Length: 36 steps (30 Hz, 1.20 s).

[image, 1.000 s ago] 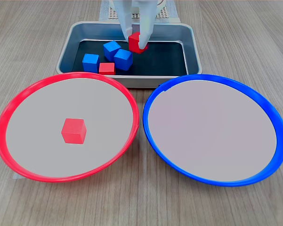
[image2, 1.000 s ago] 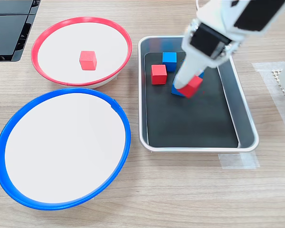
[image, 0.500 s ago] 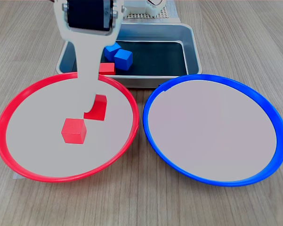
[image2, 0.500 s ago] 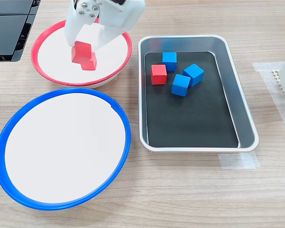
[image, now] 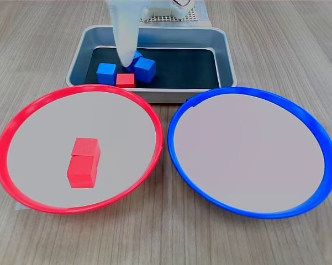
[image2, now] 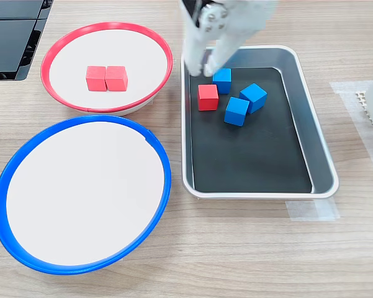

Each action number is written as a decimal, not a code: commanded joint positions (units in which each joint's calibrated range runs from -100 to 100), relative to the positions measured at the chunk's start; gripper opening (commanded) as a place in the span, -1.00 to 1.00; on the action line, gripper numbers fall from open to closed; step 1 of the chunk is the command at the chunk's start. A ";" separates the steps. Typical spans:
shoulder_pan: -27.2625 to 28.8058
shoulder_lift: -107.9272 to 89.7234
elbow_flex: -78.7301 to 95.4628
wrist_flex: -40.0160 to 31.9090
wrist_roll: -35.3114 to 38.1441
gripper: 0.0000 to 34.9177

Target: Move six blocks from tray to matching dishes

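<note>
Gripper (image2: 202,67) hangs open and empty over the tray (image2: 321,149) wall nearest the red-rimmed dish (image2: 163,49); 2 red blocks (image2: 107,78) touch there, blue-rimmed dish (image2: 162,180) bare.

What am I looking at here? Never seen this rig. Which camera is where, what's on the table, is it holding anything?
It is one small white robot arm with a two-fingered claw. Both cameras sit off the arm: the first exterior view looks across the two dishes toward the tray, the second exterior view looks down from above. On the wooden table lie a metal tray, a red-rimmed dish and a blue-rimmed dish. Two red blocks sit side by side in the red-rimmed dish; the blue-rimmed dish has nothing in it. One red block and three blue blocks are in the tray. The claw is open above the tray's corner, holding nothing.
</note>
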 commanded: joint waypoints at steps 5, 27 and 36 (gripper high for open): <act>-1.51 -12.84 15.08 -1.46 12.06 -0.26; 2.07 -9.17 24.73 -14.25 26.18 -0.10; -1.60 -8.92 28.28 -17.14 25.93 -0.98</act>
